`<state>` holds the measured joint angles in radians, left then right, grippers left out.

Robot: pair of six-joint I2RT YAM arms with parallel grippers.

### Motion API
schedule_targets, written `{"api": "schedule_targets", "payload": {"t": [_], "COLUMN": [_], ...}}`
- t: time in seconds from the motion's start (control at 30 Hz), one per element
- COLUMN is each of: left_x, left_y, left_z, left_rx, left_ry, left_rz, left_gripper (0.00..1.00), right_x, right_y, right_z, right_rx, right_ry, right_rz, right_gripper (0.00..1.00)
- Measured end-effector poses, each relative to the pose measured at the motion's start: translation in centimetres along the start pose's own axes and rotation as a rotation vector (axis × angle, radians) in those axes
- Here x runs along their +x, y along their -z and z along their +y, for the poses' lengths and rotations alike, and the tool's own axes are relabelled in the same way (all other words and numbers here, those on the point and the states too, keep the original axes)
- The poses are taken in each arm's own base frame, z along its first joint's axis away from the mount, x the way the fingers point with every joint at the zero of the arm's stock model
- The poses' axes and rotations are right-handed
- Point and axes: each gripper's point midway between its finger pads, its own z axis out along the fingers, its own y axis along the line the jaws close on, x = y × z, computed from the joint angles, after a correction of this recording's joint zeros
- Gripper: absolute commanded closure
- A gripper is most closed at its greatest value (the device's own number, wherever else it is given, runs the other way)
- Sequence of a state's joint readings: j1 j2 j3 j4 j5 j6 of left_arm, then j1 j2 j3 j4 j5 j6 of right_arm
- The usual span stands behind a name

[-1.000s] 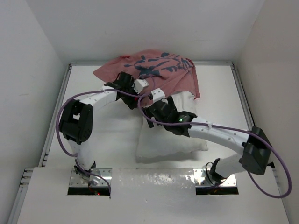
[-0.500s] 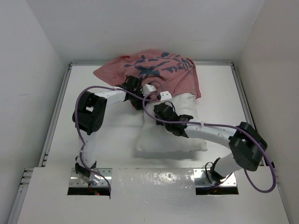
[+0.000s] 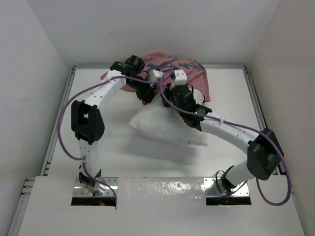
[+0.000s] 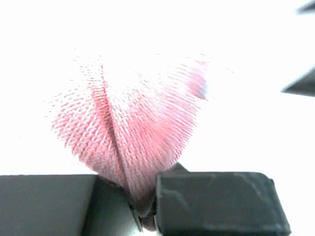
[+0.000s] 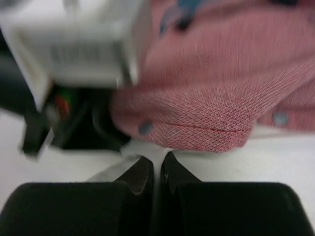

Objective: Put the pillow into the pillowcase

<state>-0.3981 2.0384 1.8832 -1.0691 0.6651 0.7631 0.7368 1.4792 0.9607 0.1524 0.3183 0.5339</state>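
The white pillow (image 3: 165,127) hangs from my right gripper over mid-table, its far end tucked under the red pillowcase (image 3: 187,73) bunched at the back. My left gripper (image 3: 146,93) is at the pillowcase's near edge. In the left wrist view it (image 4: 146,212) is shut on a fold of pink pillowcase fabric (image 4: 133,132). My right gripper (image 3: 170,93) sits right beside it at the pillow's far end. In the right wrist view it (image 5: 158,169) is shut on a pinch of white pillow cloth (image 5: 147,150), just below the pillowcase hem (image 5: 216,123). The pillowcase opening is hidden by both wrists.
White walls enclose the table (image 3: 98,147) on the left, back and right, with metal rails (image 3: 60,123) along the sides. Purple cables (image 3: 64,132) loop off both arms. The left wrist's camera block (image 5: 74,44) fills the upper left of the right wrist view.
Both grippers have gone from open to shut, the left on the pillowcase, the right on the pillow. Both wrists moved toward the back, and the pillow has shifted and turned with them.
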Motion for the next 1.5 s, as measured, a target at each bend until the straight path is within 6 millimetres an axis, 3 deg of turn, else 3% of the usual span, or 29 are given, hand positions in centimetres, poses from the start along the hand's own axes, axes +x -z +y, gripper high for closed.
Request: {"api": "schedule_targets", "payload": {"t": [0.13, 0.23, 0.4, 0.6, 0.7, 0.83, 0.9, 0.93, 1.0, 1.03, 1.07, 1.1, 1.13, 1.2, 1.27, 1.37, 1.4, 1.43, 1.47, 1.5], "left_x": [-4.4, -7.3, -10.5, -13.3, -13.5, -12.1, -10.5, -9.3, -6.9, -6.0, -5.2, -4.8, -4.6, -4.6, -5.2, -7.9, -8.8, -9.4, -10.0, -10.7], "left_y": [4.9, 7.9, 11.6, 16.1, 16.4, 15.2, 13.9, 13.1, 11.5, 10.9, 10.5, 10.3, 10.3, 11.1, 12.1, 12.6, 12.5, 12.3, 11.9, 11.2], "left_z": [-1.8, -2.9, -3.6, -4.8, -5.3, -5.2, -5.1, -5.1, -5.5, -5.8, -6.1, -6.2, -6.2, -6.6, -7.3, -8.5, -8.7, -8.8, -8.6, -8.1], "left_rx": [-0.038, -0.074, -0.141, -0.188, -0.168, -0.138, -0.114, -0.102, -0.072, -0.062, -0.056, -0.056, -0.061, -0.071, -0.070, -0.052, -0.052, -0.051, -0.053, -0.059], "left_ry": [-0.056, -0.096, -0.116, -0.133, -0.123, -0.072, -0.029, -0.006, 0.041, 0.057, 0.071, 0.076, 0.072, 0.065, 0.054, 0.014, 0.016, 0.022, 0.040, 0.056], "left_rz": [-0.099, -0.167, -0.238, -0.341, -0.355, -0.316, -0.269, -0.236, -0.166, -0.133, -0.103, -0.085, -0.076, -0.067, -0.078, -0.160, -0.189, -0.208, -0.223, -0.240], "left_gripper": [1.00, 1.00, 1.00, 1.00, 1.00, 0.96, 0.82, 0.67, 0.45, 0.39, 0.34, 0.28, 0.21, 0.01, 0.00, 0.01, 0.05, 0.06, 0.07, 0.07], "right_x": [-10.6, -15.3, -19.1, -21.4, -21.3, -19.3, -17.2, -15.6, -11.1, -8.6, -6.3, -3.7, -1.6, 1.8, 2.2, -0.5, -1.2, -1.6, -2.0, -2.1], "right_y": [-0.3, 0.0, -1.5, -3.0, -3.7, -5.0, -5.4, -5.5, -5.6, -5.6, -5.5, -5.1, -4.7, -3.3, -1.8, 0.6, 1.4, 1.8, 2.1, 2.1], "right_z": [1.6, 1.3, 0.2, -0.4, -0.9, -1.5, -1.9, -1.6, -1.6, -1.1, -0.2, 0.9, 1.9, 3.5, 3.9, 2.4, 1.5, 0.7, -0.6, -1.7], "right_rx": [0.029, 0.095, 0.258, 0.381, 0.421, 0.430, 0.414, 0.389, 0.337, 0.296, 0.240, 0.174, 0.110, 0.009, -0.045, -0.004, 0.022, 0.041, 0.061, 0.070], "right_ry": [0.017, 0.038, 0.119, 0.088, 0.069, 0.046, 0.054, 0.069, 0.122, 0.152, 0.177, 0.201, 0.213, 0.220, 0.206, 0.217, 0.233, 0.245, 0.257, 0.269], "right_rz": [-0.260, -0.389, -0.466, -0.520, -0.517, -0.475, -0.442, -0.422, -0.350, -0.308, -0.270, -0.221, -0.180, -0.110, -0.092, -0.122, -0.120, -0.116, -0.096, -0.072], "right_gripper": [1.00, 1.00, 1.00, 1.00, 1.00, 1.00, 1.00, 1.00, 1.00, 0.98, 0.90, 0.73, 0.35, 0.04, 0.01, 0.01, 0.02, 0.06, 0.17, 0.19]}}
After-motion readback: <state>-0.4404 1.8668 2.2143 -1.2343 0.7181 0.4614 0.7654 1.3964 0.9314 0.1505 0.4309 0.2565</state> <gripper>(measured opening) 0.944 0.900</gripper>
